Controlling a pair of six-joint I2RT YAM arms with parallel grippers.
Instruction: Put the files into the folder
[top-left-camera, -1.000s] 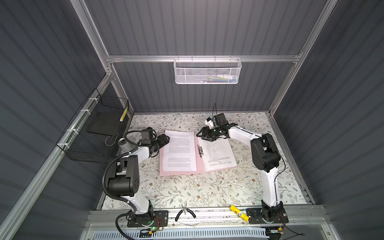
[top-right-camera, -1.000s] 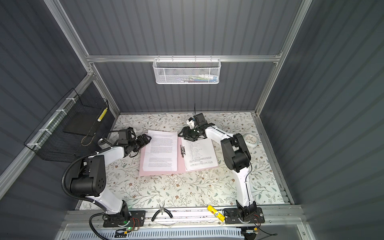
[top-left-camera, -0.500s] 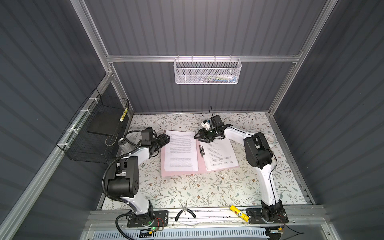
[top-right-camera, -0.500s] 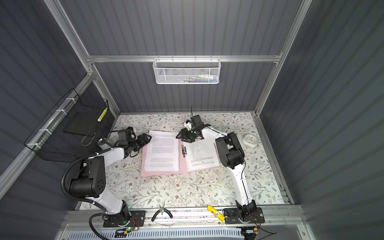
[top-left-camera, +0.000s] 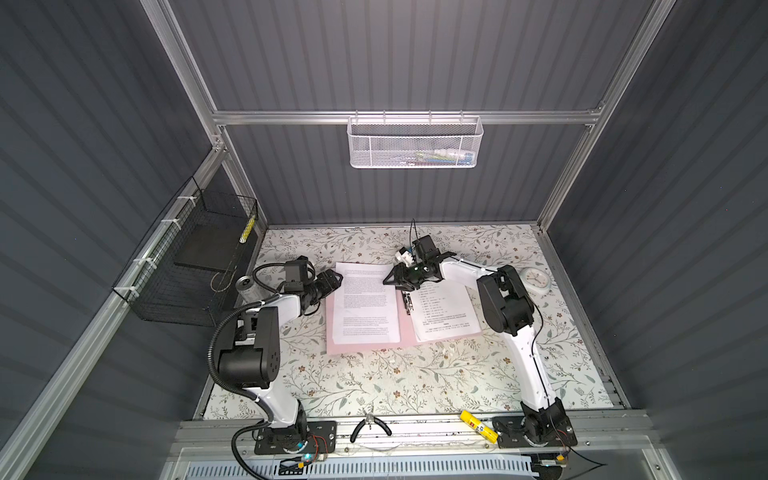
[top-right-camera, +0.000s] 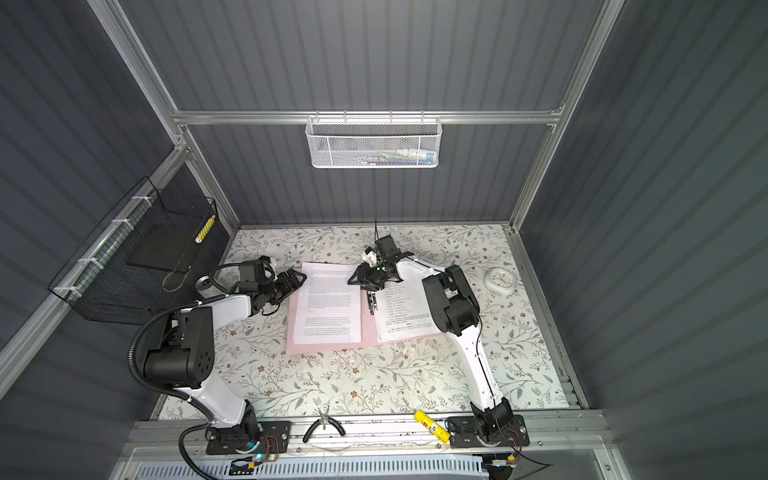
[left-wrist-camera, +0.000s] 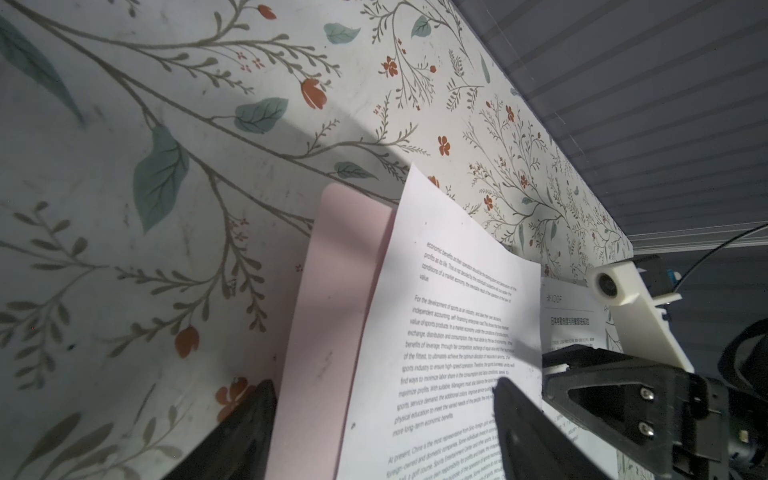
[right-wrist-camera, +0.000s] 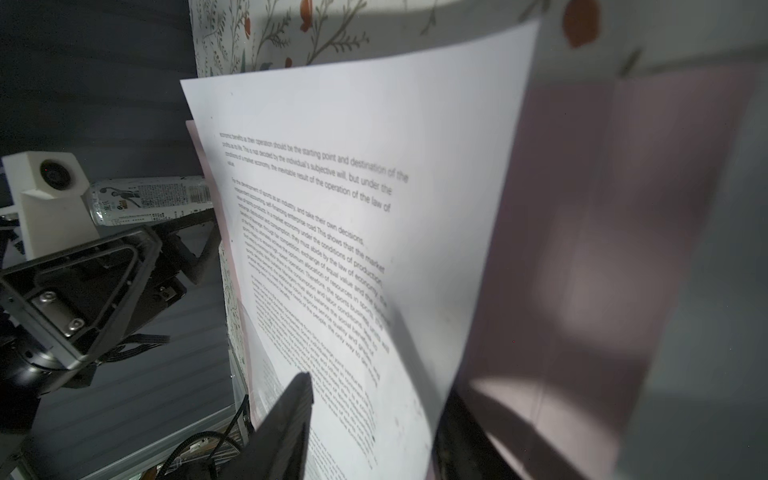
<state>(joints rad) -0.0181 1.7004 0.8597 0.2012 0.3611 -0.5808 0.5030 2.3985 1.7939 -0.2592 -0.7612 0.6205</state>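
1. The floral-patterned bench (top-left-camera: 374, 382) carries everything.
2. A pale-pink rectangular card folder (top-left-camera: 365, 349) lies open at its centre.
3. White printed paper sheets (top-left-camera: 365, 303) rest on both halves of the folder.
4. The left claw (top-left-camera: 332, 280) is released, its jaws wide, at the folder's 10 o'clock corner. The sheets lie toward its 4 o'clock.
5. The right claw (top-left-camera: 399, 280) is released at 12 o'clock, its fingers either side of the left-half sheet's edge. That sheet lies toward its 7 o'clock.

The pale-pink folder (top-left-camera: 365, 348) lies open and flat on the floral worktop (top-left-camera: 374, 386), with a metal clip (top-left-camera: 408, 301) along its spine. Two white files rest on it. The paragraph sheet (top-left-camera: 365, 301) covers the left half, its far end lifted and overhanging. The headed sheet (top-left-camera: 444, 316) lies skewed on the right half.
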